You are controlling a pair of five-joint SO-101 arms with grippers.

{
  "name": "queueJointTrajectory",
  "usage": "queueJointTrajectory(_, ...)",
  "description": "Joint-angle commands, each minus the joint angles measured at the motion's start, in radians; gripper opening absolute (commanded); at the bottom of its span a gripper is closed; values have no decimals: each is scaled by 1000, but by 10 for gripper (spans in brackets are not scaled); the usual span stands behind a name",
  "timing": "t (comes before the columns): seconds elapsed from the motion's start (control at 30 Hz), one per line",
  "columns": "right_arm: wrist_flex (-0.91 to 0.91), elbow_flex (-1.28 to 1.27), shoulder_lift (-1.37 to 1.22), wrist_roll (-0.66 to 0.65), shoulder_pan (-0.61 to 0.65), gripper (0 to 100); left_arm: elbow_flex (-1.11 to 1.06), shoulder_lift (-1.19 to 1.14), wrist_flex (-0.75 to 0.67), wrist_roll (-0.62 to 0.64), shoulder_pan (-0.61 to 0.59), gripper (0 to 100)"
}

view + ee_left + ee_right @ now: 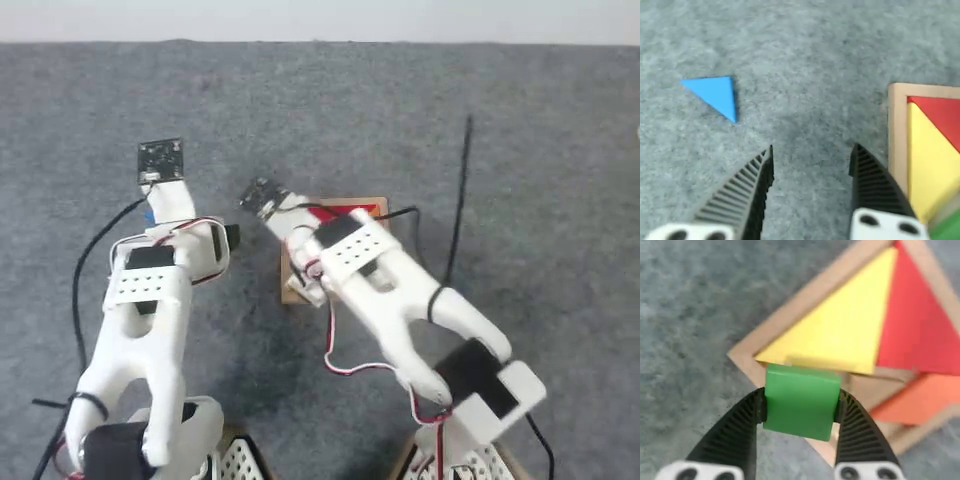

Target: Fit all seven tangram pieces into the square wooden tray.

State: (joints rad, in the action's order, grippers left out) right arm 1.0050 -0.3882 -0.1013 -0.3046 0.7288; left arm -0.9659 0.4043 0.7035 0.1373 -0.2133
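My right gripper (801, 399) is shut on a green piece (799, 402), held just above the near corner of the square wooden tray (744, 353). In the tray lie a yellow triangle (840, 337), a red triangle (917, 322) and an orange piece (915, 401). My left gripper (812, 157) hangs open over bare carpet beside the tray (896, 125). A blue triangle (715, 95) lies flat on the carpet, ahead of the left gripper and on the side away from the tray. In the high view the right arm (350, 250) covers most of the tray (288, 288).
The grey carpet (500, 130) stretches wide around both arms. A black cable (462, 190) runs along the right side of the tray. The left arm (150, 290) stands to the tray's left.
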Motion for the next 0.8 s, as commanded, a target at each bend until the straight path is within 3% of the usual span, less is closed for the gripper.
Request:
queueJointTrajectory(0.0, -33, 11, -19, -14, 13, 47, 38, 38, -14, 9, -5, 247)
queueJointTrajectory(0.17, -38, 11, -51, -14, -28, 69, 38, 38, -14, 9, -5, 247)
queueJointTrajectory(0.5, 4, 38, -50, -14, -71, 314, 36, 38, -14, 8, 8, 247)
queueJointTrajectory(0.77, 87, 138, -50, -14, -65, 336, 35, 38, -11, -14, 15, 247)
